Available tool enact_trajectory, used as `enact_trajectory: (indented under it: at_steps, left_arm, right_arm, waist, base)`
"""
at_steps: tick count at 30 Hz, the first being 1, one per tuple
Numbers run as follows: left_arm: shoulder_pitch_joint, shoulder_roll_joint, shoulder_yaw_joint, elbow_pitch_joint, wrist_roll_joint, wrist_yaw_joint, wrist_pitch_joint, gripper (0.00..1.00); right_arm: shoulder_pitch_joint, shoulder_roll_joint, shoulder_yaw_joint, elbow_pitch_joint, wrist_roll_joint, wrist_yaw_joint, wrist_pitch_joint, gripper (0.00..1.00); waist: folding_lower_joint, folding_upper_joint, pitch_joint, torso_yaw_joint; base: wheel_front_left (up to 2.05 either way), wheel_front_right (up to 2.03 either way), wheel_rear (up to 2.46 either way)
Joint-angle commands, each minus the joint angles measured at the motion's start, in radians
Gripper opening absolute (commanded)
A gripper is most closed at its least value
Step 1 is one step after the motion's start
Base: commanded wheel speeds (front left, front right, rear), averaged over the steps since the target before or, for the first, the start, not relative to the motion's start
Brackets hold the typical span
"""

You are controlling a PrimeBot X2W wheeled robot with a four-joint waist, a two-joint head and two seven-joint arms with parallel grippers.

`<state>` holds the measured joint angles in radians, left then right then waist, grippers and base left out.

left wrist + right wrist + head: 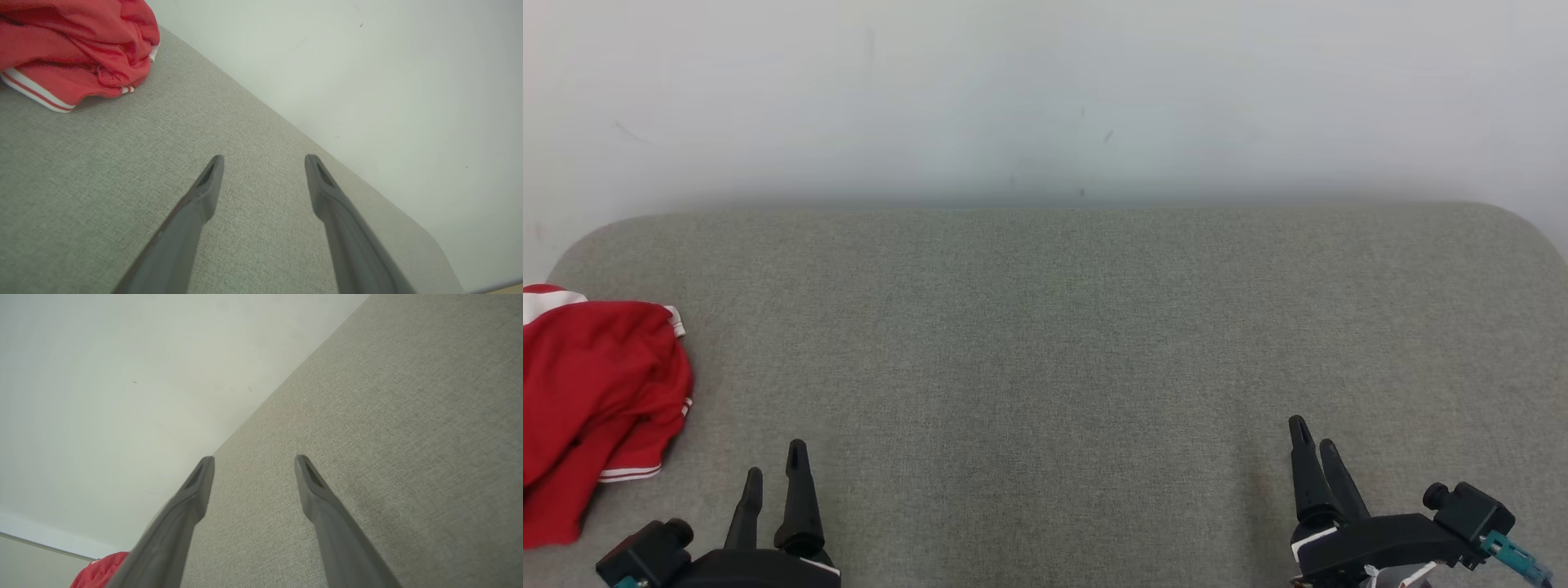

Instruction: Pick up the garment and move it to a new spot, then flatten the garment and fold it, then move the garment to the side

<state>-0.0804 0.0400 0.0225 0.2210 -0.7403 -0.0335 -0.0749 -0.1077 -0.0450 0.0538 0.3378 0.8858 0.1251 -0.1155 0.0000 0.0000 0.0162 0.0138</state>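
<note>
The garment (596,392) is red with white trim and lies crumpled in a heap at the far left edge of the grey padded surface (1045,327). My left gripper (774,459) stands open at the lower left, a short way right of the heap and apart from it. In the left wrist view the garment (77,49) sits at the upper left, beyond and left of the open left gripper (263,161). My right gripper (1313,433) is open at the lower right, far from the cloth. A sliver of the garment (100,571) peeks past the open right gripper (253,461).
A pale wall (1045,90) rises directly behind the padded surface. The surface has rounded back corners (1515,224), and its left edge runs under the garment.
</note>
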Motion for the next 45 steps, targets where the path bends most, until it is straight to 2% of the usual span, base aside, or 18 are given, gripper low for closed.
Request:
enact_trajectory:
  at_steps: [1, 8, 26, 45]
  left_arm:
    - [0.007, 0.007, -0.008, -0.014, 0.054, 0.008, -0.014, 1.0]
    - [0.016, 0.024, -0.039, -0.015, 0.169, 0.018, -0.036, 1.0]
    - [0.025, 0.063, -0.112, -0.008, 0.376, 0.047, -0.087, 1.0]
    - [0.015, 0.072, -0.141, -0.019, 0.504, 0.073, -0.136, 1.0]
  right_arm:
    - [-0.027, -0.004, 0.007, 0.0, -0.039, 0.005, -0.009, 1.0]
    - [-0.028, -0.005, 0.011, 0.023, -0.132, 0.006, -0.007, 1.0]
    - [-0.012, -0.006, 0.019, 0.028, -0.332, 0.007, -0.001, 1.0]
    - [-0.039, -0.006, 0.05, 0.051, -0.457, 0.007, -0.047, 1.0]
  waist:
    - [0.0, 0.0, -0.002, 0.0]
    - [0.0, 0.0, -0.005, 0.0]
    - [0.0, 0.0, -0.008, 0.005]
    - [0.0, 0.0, 0.005, 0.007]
  base:
    - [0.0, 0.0, 0.0]
    - [0.0, 0.0, 0.0]
    - [0.0, 0.0, 0.0]
    - [0.0, 0.0, 0.0]
